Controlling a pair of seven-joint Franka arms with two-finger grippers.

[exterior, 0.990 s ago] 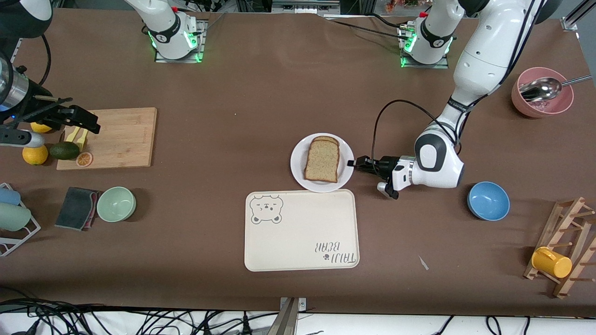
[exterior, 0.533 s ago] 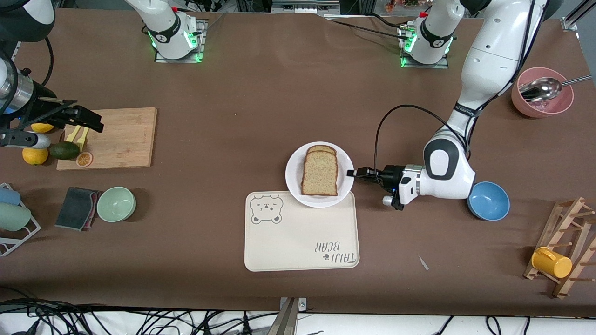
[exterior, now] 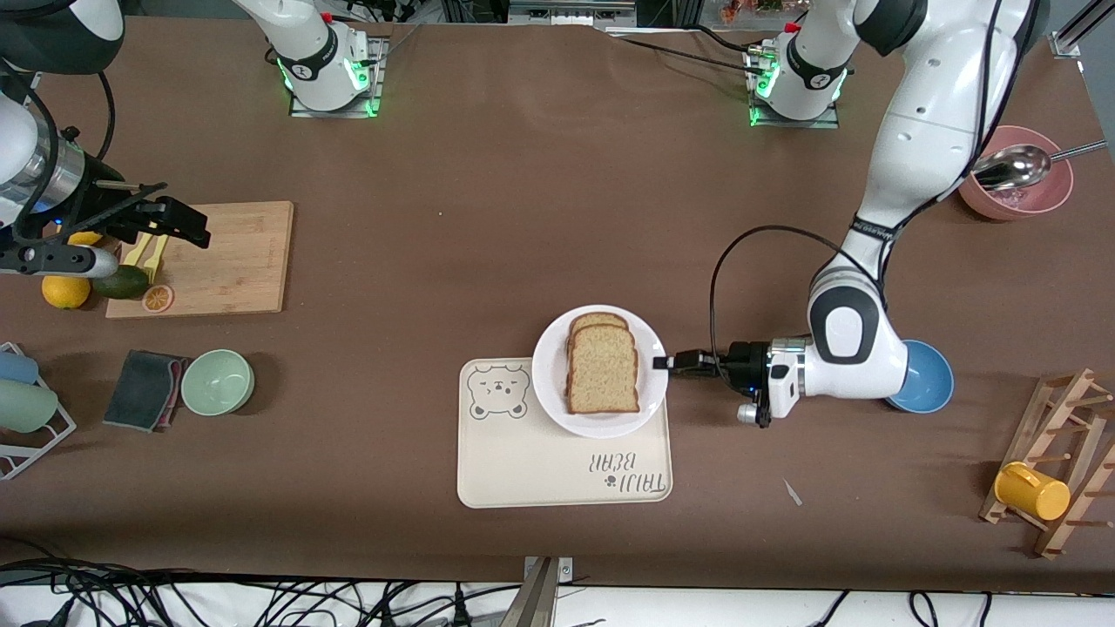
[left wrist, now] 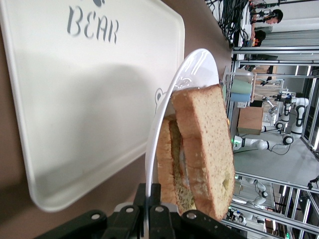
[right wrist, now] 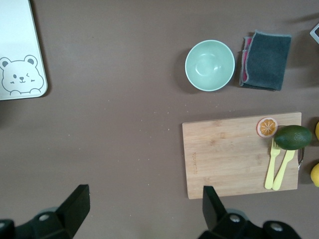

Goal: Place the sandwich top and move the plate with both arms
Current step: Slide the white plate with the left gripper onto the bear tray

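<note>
Since last frame plate [exterior: 550, 383] is being carried over tray [exterior: 523, 470]; my left gripper [exterior: 664, 363] is pinching its slippery rigid rim, sandwich top [exterior: 603, 383] riding loose, right gripper [exterior: 165, 223] waiting agape over the cutting board [exterior: 235, 261].

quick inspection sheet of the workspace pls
surface: brown table, no spills seen
job's things: sandwich top on the stack on the plate; plate held over the bear tray
clutter: cutting board with forks, avocado, citrus slice; green bowl, cloth, blue bowl, pink bowl with spoon, mug rack
grippers: left gripper shut on the plate rim; right gripper open over the cutting board, waiting
cables: black loop by the left wrist; tangle along the table's front edge
surroundings: nothing seen of concern
</note>
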